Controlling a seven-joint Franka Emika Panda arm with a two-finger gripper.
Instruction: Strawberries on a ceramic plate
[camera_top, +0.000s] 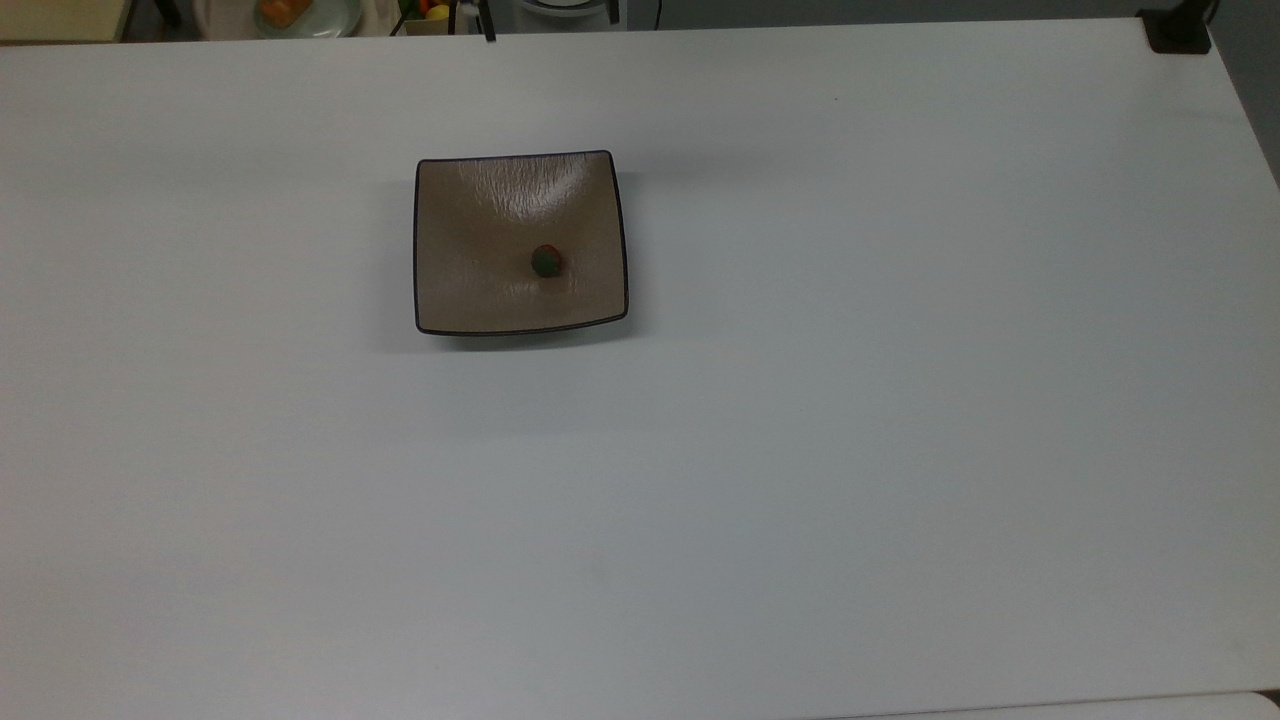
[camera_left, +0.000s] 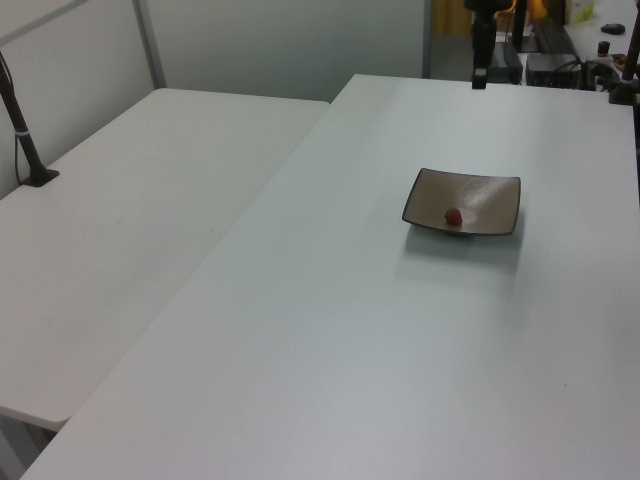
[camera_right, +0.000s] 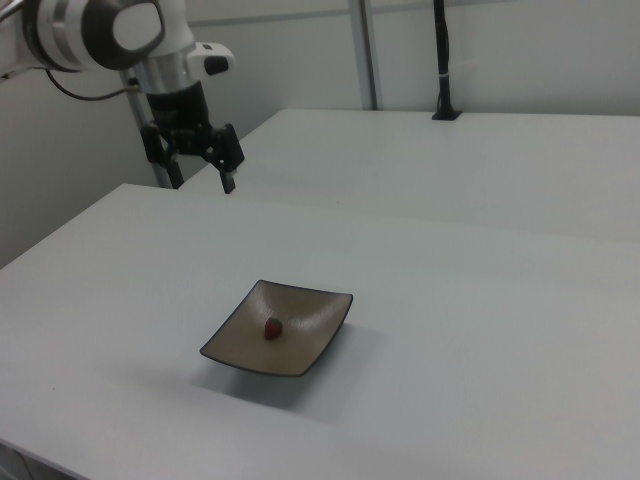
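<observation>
Strawberry (camera_right: 272, 327) lies on plate (camera_right: 310, 350), well apart from raised, open gripper (camera_right: 198, 178).

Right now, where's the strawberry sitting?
The strawberry lies in the dished centre of the ceramic plate, slightly toward the top view's right, on the white table. The open gripper hangs clear of it.

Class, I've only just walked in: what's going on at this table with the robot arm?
Nothing is being handled right now. A single strawberry lies in the dished centre of the square brown ceramic plate on the white table. The arm's tool hangs open and empty above the table's far edge in the right view, well clear of the plate. Judging by how things lie, the berry is already placed.
</observation>
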